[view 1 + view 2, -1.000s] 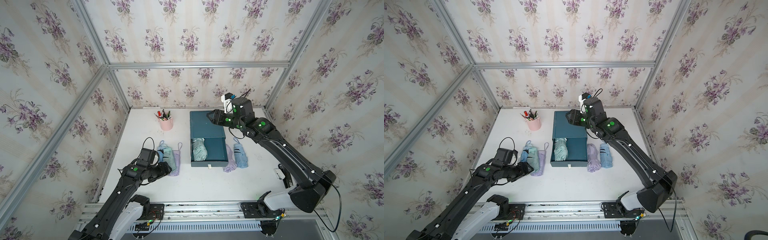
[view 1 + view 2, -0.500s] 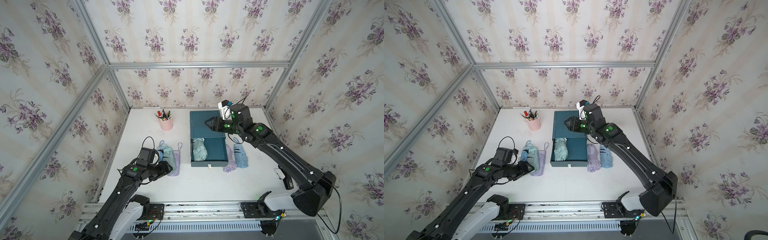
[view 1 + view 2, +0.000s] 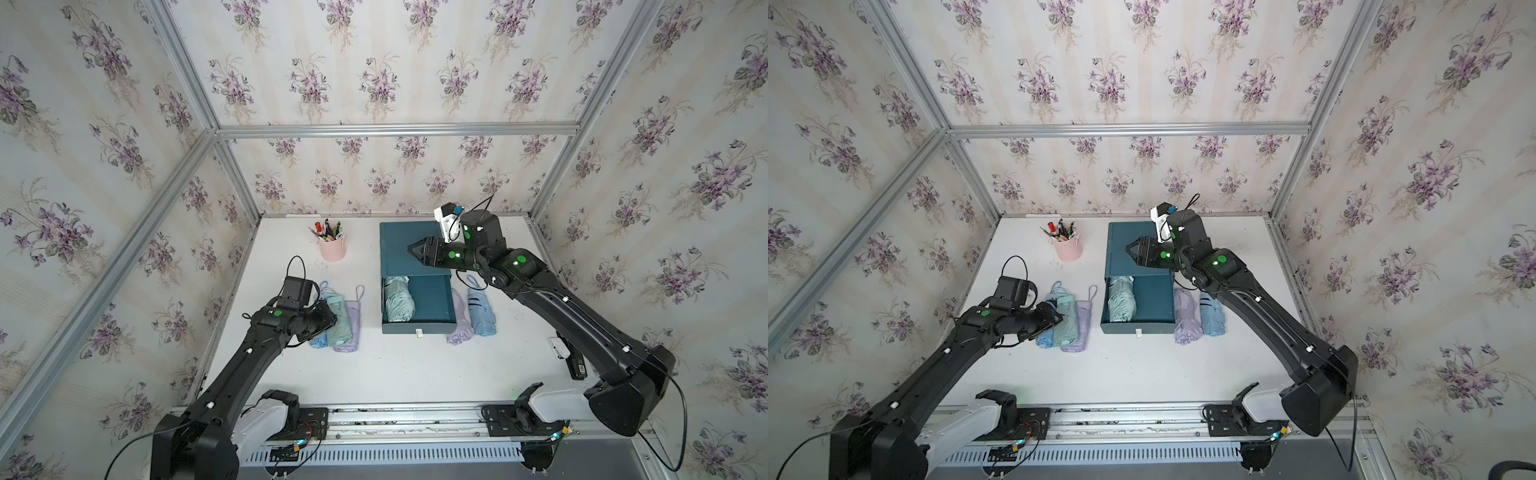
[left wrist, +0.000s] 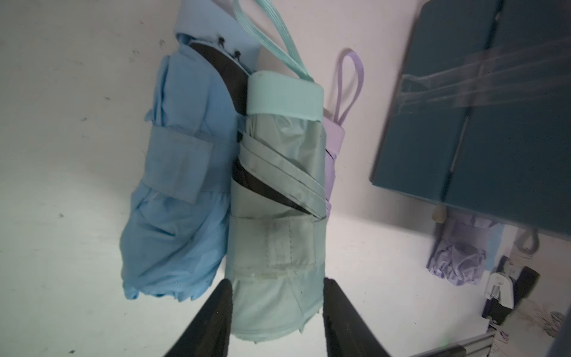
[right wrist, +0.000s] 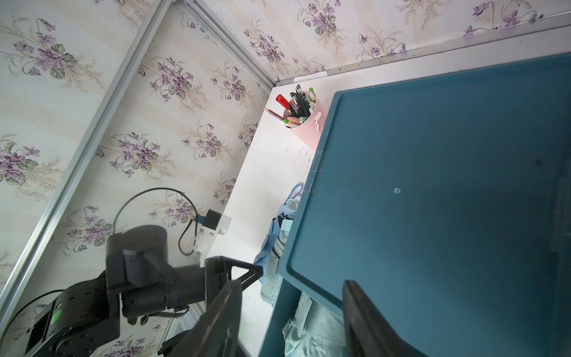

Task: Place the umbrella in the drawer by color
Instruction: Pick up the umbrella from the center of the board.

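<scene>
Left wrist view: mint-green umbrella (image 4: 278, 173) lies folded on the white table (image 4: 61, 216), pressed between a blue umbrella (image 4: 182, 185) and a lilac umbrella (image 4: 332, 148), touching both.
Left gripper (image 4: 278, 280): jaws stand apart at the mint-green umbrella's loose canopy end, not squeezing it; whether they touch the fabric cannot be told.
Right gripper (image 5: 292, 282): jaws apart, empty, above the cabinet top (image 5: 432, 185).
Drawer (image 3: 432, 301): pulled out, one green umbrella (image 3: 398, 299) lying along one side, bare floor beside it.
Handling: probably light; soft, slick fabric over a stiff folded frame, so it gives under pressure, then firms up; not fragile.
Where to hold: across the body near the wrap strap (image 4: 278, 244), where the folds are bound tight; a hold at the loose end likely lets it droop or slide out.
Risk: the neighbours may drag along; the wrist loop (image 4: 275, 46) could snag.
</scene>
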You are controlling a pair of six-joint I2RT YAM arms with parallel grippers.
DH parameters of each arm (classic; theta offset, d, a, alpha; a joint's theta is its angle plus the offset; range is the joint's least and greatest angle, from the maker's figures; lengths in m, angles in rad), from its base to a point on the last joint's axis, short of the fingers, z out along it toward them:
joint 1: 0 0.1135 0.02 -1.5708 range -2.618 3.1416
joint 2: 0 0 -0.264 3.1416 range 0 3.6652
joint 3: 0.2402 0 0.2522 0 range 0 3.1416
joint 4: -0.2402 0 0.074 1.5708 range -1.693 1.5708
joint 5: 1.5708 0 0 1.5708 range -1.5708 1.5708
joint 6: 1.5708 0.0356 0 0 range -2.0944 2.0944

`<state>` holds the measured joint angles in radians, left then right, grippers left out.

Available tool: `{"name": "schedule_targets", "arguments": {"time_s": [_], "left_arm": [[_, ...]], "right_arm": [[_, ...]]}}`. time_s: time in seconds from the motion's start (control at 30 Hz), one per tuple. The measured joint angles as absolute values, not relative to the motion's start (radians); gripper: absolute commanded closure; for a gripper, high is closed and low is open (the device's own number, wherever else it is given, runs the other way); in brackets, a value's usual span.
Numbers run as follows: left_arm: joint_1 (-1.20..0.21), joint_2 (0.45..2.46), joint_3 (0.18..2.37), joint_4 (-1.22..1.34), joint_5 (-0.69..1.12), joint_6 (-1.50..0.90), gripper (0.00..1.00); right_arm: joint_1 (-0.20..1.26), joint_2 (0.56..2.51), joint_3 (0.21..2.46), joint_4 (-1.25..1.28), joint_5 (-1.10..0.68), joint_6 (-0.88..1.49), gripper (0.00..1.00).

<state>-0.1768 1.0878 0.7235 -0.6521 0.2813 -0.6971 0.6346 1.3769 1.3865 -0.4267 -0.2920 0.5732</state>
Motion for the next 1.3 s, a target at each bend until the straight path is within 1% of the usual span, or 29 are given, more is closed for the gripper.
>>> {"name": "schedule_targets", "arguments": {"time_s": [0.27, 0.47, 0.53, 0.73, 0.8, 0.83, 0.97, 1.1, 1.2, 1.3], "left_arm": [[-0.13, 1.282, 0.782, -0.585, 0.287, -0.648, 0.56], [-0.127, 1.37, 0.785, -0.508, 0.332, -0.627, 0.57], [-0.125, 1.399, 0.785, -0.484, 0.352, -0.624, 0.63], [-0.125, 1.474, 0.786, -0.426, 0.385, -0.615, 0.89], [-0.125, 1.475, 0.783, -0.428, 0.393, -0.609, 0.98], [-0.125, 1.475, 0.783, -0.429, 0.393, -0.606, 1.0], [-0.125, 1.453, 0.783, -0.437, 0.393, -0.596, 1.0], [-0.125, 1.354, 0.783, -0.45, 0.399, -0.597, 1.0], [-0.125, 1.265, 0.788, -0.453, 0.407, -0.624, 1.0], [-0.125, 1.166, 0.809, -0.464, 0.407, -0.669, 1.0]], "right_arm": [[0.646, 1.363, 1.382, -0.427, -0.296, 0.574, 0.44], [0.649, 1.349, 1.38, -0.427, -0.296, 0.576, 0.44], [0.652, 1.345, 1.374, -0.427, -0.296, 0.577, 0.44], [0.657, 1.317, 1.344, -0.428, -0.295, 0.585, 0.44], [0.658, 1.308, 1.335, -0.427, -0.295, 0.595, 0.45], [0.66, 1.305, 1.33, -0.426, -0.295, 0.599, 0.45], [0.672, 1.303, 1.325, -0.424, -0.286, 0.603, 0.46], [0.712, 1.304, 1.336, -0.426, -0.281, 0.601, 0.46], [0.789, 1.326, 1.38, -0.434, -0.266, 0.579, 0.44], [0.902, 1.378, 1.441, -0.441, -0.246, 0.547, 0.39]]}}
